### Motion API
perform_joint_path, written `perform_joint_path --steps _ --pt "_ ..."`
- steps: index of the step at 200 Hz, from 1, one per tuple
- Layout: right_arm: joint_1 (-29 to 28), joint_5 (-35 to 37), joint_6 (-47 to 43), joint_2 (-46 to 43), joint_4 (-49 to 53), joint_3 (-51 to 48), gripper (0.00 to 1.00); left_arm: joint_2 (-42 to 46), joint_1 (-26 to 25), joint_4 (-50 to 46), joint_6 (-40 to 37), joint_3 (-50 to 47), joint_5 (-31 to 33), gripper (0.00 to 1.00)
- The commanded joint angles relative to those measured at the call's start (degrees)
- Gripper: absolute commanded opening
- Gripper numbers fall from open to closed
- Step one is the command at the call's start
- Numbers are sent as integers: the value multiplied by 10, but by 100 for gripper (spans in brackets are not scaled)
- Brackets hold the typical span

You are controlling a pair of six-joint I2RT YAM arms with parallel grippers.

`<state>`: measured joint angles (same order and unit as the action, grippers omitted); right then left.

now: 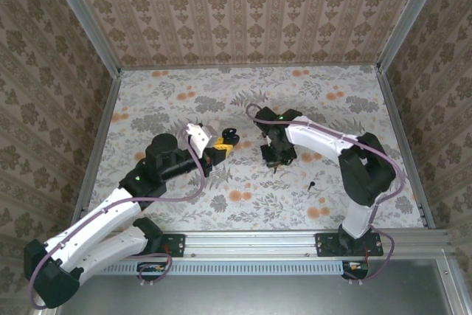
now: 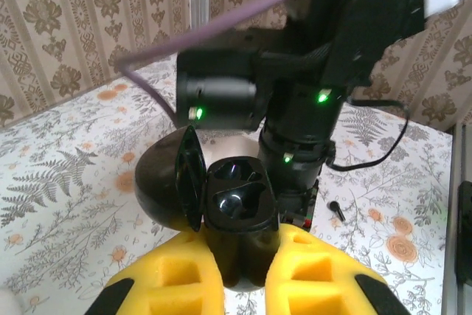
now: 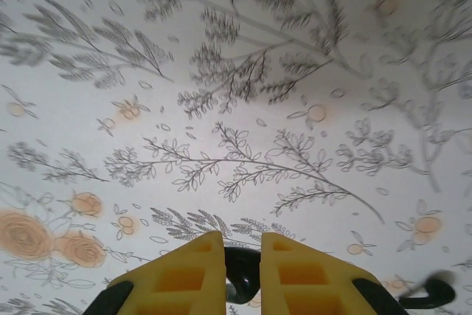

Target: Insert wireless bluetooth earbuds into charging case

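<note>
**Flower-printed counter, both grippers loaded**

Patterned wallpaper walls (image 1: pixel 243 12) box in the flower-printed counter (image 1: pixel 169 101) I'm working over. My left gripper (image 2: pixel 243 256), with yellow pads, is clamped on the glossy black charging case (image 2: pixel 240 204) near the counter's middle. The case's round lid (image 2: pixel 188 178) is swung open to the left. My right gripper (image 3: pixel 242 256) hangs near it, pinching a small black earbud (image 3: pixel 240 284) between its fingers. A second black earbud (image 1: pixel 313 182) lies loose on the counter close to my right arm (image 1: pixel 354 160).
</note>
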<state>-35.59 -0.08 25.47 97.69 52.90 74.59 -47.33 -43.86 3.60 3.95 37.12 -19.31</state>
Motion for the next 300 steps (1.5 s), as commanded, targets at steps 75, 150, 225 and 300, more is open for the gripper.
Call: perform_joint_path --steps 75,150,225,300 --pt "-66 147 -66 -281 -127 -32 12 -26 -4 62 31 4 -42 0" --pt "-154 157 -186 -378 -255 -35 11 -54 -4 96 46 25 -110 0" --pt "-197 109 -270 -364 -311 -34 12 -57 -4 114 70 47 -151 0" --pt "-211 101 -291 -349 -310 -26 12 -61 -4 104 76 66 -171 0"
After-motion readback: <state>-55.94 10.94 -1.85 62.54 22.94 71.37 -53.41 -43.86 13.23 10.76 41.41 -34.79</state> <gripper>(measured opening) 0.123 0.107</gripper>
